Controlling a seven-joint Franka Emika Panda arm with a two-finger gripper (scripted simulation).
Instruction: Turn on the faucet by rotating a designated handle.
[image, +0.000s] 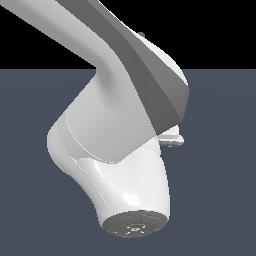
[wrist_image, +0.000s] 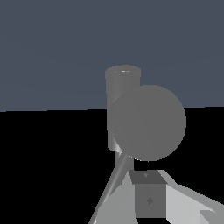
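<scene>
Grey matte metal in the centre of the wrist view: faucet (wrist_image: 123, 94) base cylinder upright, a smooth round disc-like face overlapping it, a thin tapering lever, apparently the handle (wrist_image: 114, 181), slanting away beneath. Boxy grey gripper (wrist_image: 151, 199) finger just beside that lever; grip state cannot be told. No readable writing. Exterior view blocked by glossy white-and-grey robot arm (image: 115, 150); faucet hidden there.

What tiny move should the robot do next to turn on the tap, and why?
Probably nudge the fingers sideways against the thin grey lever right beside them. The wrist view shows it sticking out from the faucet; whether they already touch, I cannot tell.
</scene>
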